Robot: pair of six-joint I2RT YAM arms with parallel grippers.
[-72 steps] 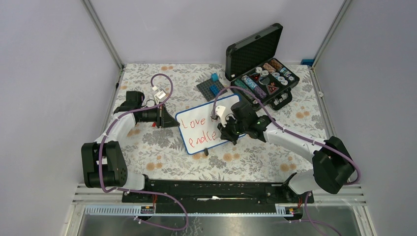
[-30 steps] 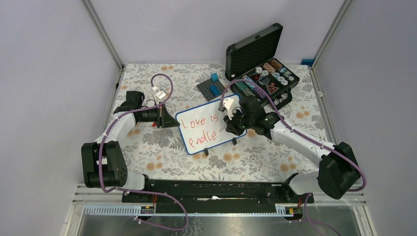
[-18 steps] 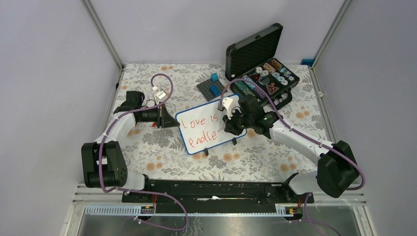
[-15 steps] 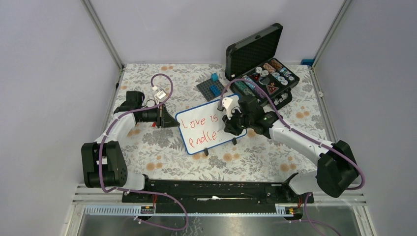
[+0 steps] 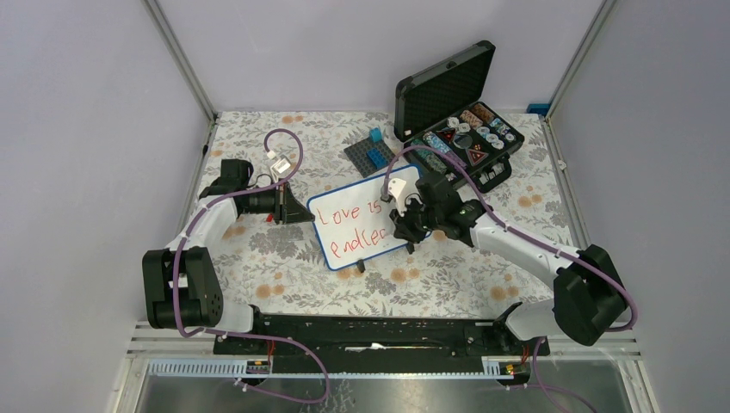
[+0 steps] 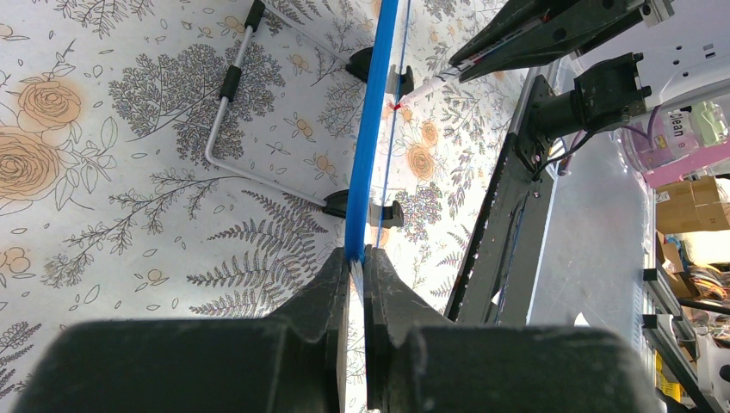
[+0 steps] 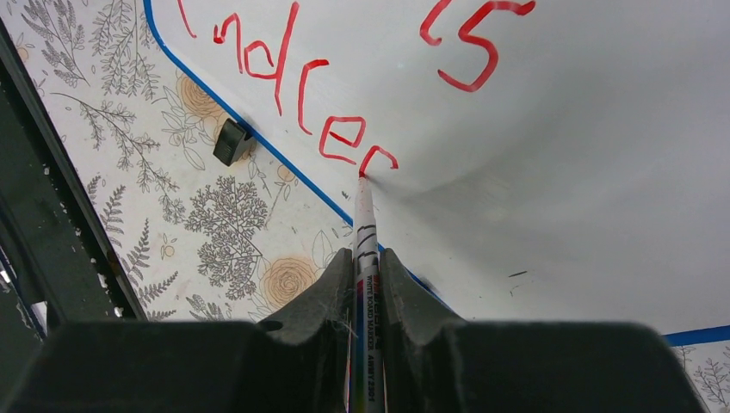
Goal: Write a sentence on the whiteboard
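The whiteboard [image 5: 368,225] stands tilted on its black feet mid-table, its blue frame edge-on in the left wrist view [image 6: 372,129]. My left gripper [image 5: 306,215] [image 6: 356,258] is shut on the board's left edge. On the board is the sentence [image 5: 349,212] in red marker: "Love is" above, "endle" plus a fresh curved stroke below [image 7: 293,86]. My right gripper [image 5: 405,231] [image 7: 368,254] is shut on a white whiteboard marker [image 7: 366,225]. Its red tip touches the board at the end of the lower line, close to the bottom frame.
An open black case [image 5: 456,129] with coloured pieces sits at the back right. A grey studded baseplate [image 5: 363,157] with blue bricks lies behind the board. The board's wire stand [image 6: 225,129] rests on the floral cloth behind it.
My right gripper has moved only a little with the marker, near the end of the lower line. A new red stroke has appeared after "endle". The left arm has not moved.
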